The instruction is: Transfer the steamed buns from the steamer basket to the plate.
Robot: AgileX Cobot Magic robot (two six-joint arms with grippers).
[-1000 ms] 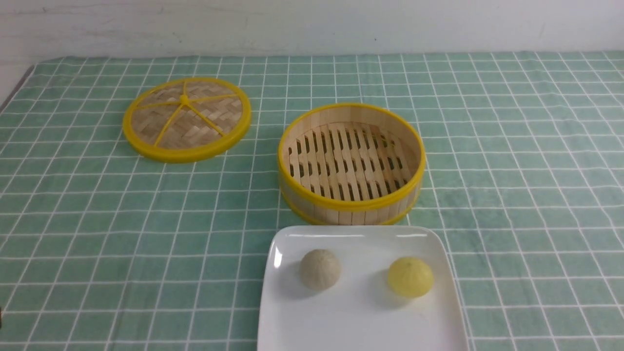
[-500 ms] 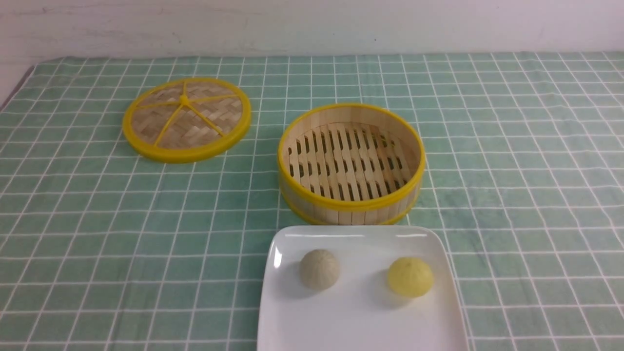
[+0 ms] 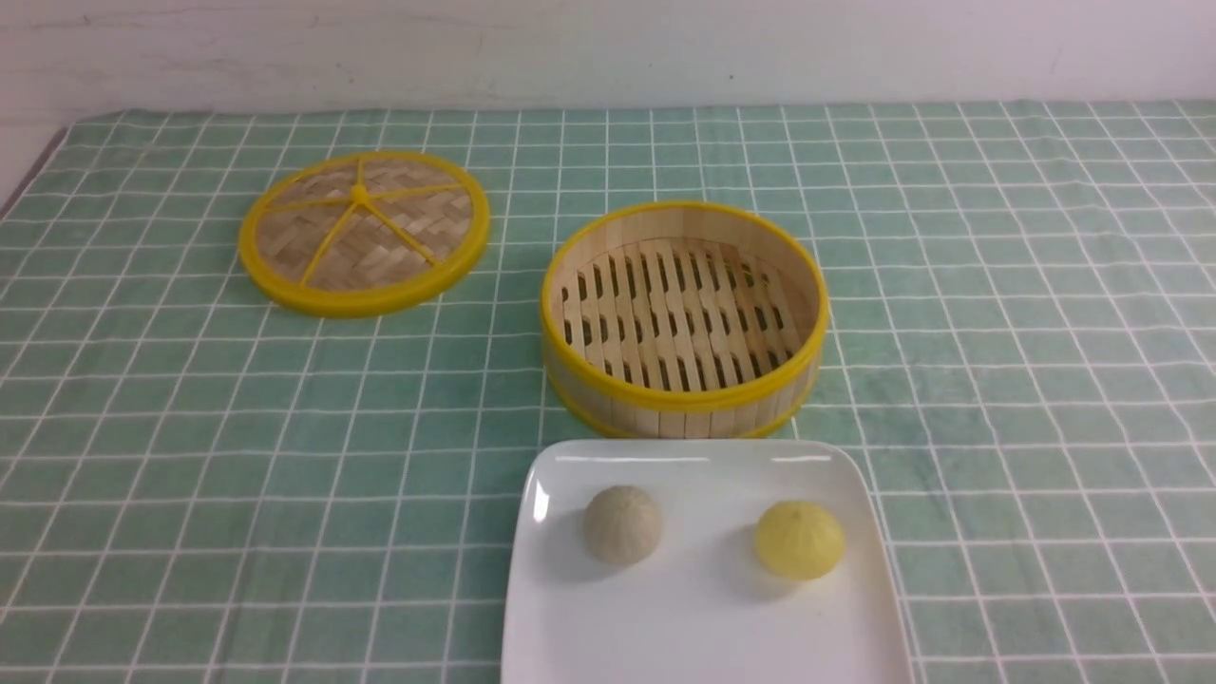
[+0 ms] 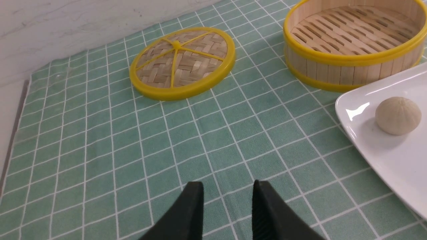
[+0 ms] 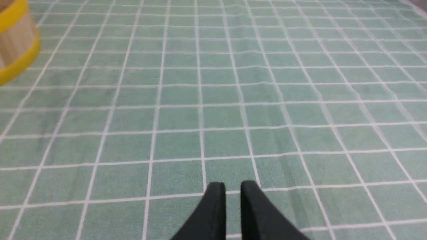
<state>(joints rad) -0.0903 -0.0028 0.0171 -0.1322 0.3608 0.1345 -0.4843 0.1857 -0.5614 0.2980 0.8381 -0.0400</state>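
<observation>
Pale beige-grey steamed bun point(image 3: 622, 524) and yellow steamed bun point(image 3: 799, 540) side by side on the glossy white square plate point(image 3: 703, 627), apart from each other, the beige-grey one toward the robot's left, the yellow one toward its right, both dome-up with pleated tops. Plate at the near edge of the front view, its far rim just beside the steamer basket point(image 3: 684, 404), possibly touching the basket's lower yellow rim, hard to tell from this angle. Basket upright, slatted floor fully exposed, yellow rims top and bottom. Flat woven lid point(image 3: 364, 233) with yellow rim and spokes lying farther back and to the left, well apart from the basket. All of it on a green-and-white checked worktop point(image 3: 997, 285), pale wall point(image 3: 608, 47) behind. Left claw point(image 4: 227, 183), seen from its own wrist camera, open with a clear gap between the black fingers, nothing held, hovering over bare worktop near the plate's left side. Right claw point(image 5: 233, 184), seen from its wrist camera, fingers parted by only a narrow slit, nothing between them, above bare worktop to the right of the basket.
</observation>
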